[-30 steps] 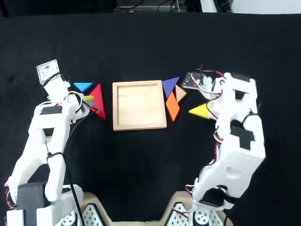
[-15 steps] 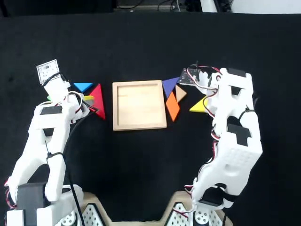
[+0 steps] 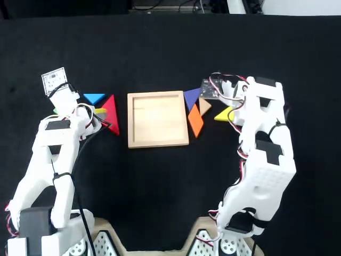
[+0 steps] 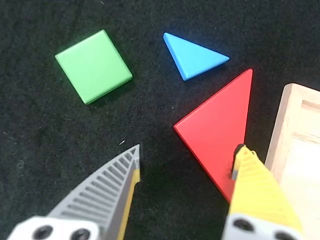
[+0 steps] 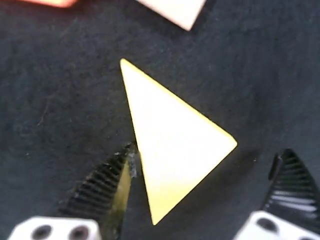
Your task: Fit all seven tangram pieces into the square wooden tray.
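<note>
tray: a square wooden tray [image 3: 157, 120] was seen lying flat on the black table [image 3: 160, 181], between the two arms.
left pincer: the left gripper [image 4: 189, 148] was held open low over the table, left of the tray; its yellow finger [image 4: 252, 175] was placed over the edge of the red triangle [image 4: 220, 125], its grey finger [image 4: 112, 180] over bare cloth.
left pieces: the red triangle was laid just beside the tray's left wall; a blue triangle [image 4: 194, 56] was set near its tip, apart from it; a green square [image 4: 93, 66] was set farther from the tray.
right pincer: the right gripper [image 5: 208, 150] was held open, its fingers spread to either side of the yellow triangle [image 5: 167, 145]; one finger [image 5: 112, 185] was found right at the piece's edge, the other [image 5: 285, 180] apart from it.
right pieces: a purple triangle [image 3: 192, 97], an orange parallelogram [image 3: 195, 120] and a tan triangle [image 3: 205, 104] were clustered against the tray's right side; the yellow triangle was set just right of them.
</note>
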Robot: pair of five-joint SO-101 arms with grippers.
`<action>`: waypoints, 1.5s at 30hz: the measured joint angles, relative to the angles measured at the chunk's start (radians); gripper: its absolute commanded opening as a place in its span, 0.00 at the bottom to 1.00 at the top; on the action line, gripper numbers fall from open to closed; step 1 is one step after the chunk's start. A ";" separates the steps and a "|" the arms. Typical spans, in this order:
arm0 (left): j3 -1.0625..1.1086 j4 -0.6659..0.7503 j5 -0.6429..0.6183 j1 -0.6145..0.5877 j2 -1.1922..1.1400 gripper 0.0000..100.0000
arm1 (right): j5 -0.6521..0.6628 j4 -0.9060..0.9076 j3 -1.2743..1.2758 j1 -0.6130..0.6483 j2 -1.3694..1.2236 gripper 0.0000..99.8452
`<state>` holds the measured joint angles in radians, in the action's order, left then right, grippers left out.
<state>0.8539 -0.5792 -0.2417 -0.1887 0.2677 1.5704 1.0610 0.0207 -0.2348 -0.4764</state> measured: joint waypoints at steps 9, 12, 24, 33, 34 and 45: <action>0.000 0.000 0.000 0.000 0.000 0.30 | 0.066 0.000 -0.018 0.014 -0.043 0.41; 0.000 0.000 0.000 0.000 0.000 0.30 | 0.083 0.002 -0.060 0.017 -0.080 0.41; 0.000 0.038 0.000 0.000 0.000 0.29 | 0.084 0.100 -0.227 0.017 -0.207 0.25; 0.000 0.044 0.000 0.000 0.000 0.29 | 0.084 0.241 -0.333 0.017 -0.221 0.17; 0.000 0.044 0.000 0.000 0.000 0.29 | 0.084 0.264 -0.338 0.020 -0.221 0.15; 0.000 0.044 0.000 0.000 0.000 0.29 | 0.084 0.305 -0.354 0.026 -0.221 0.06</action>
<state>0.8539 -0.5347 -0.2417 -0.1887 0.2677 1.6548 1.3663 -0.3337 -0.2087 -0.6974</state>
